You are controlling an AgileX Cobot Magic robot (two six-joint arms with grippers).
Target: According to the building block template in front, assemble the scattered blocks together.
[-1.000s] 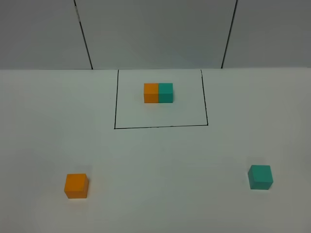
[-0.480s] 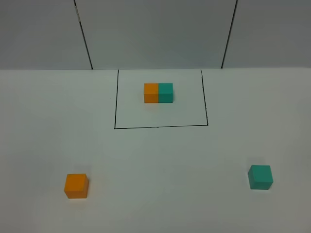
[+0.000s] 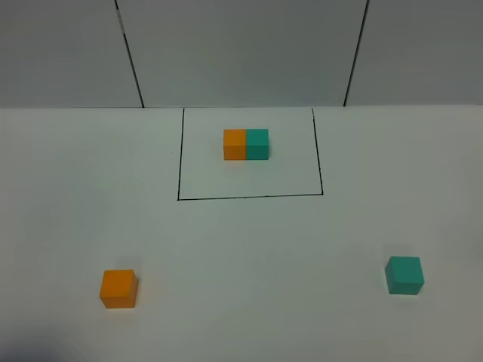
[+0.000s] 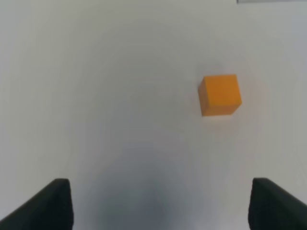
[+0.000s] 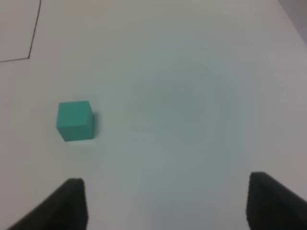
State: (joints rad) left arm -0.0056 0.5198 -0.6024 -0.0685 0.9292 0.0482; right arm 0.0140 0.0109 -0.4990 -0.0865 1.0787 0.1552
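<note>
Orange cube (image 3: 118,289) near-left, teal cube (image 3: 404,274) near-right, well apart, both outside the black outline (image 3: 249,197). Template (image 3: 247,144) far-centre inside it, orange left, teal right. Cubes look light, rigid and matte, so probably good grip. Pinch 2 opposite flat sides, squared up. Left gripper (image 4: 163,206) fingers spread wide, empty. Right gripper (image 5: 170,203) fingers apart, empty. Bare table (image 3: 249,256) between the 2 cubes leaves room to join them; far edge well away.

White table (image 3: 241,317) with template pair (image 3: 246,144) (black-outlined), loose orange cube (image 3: 118,289), loose teal cube (image 3: 404,275).
</note>
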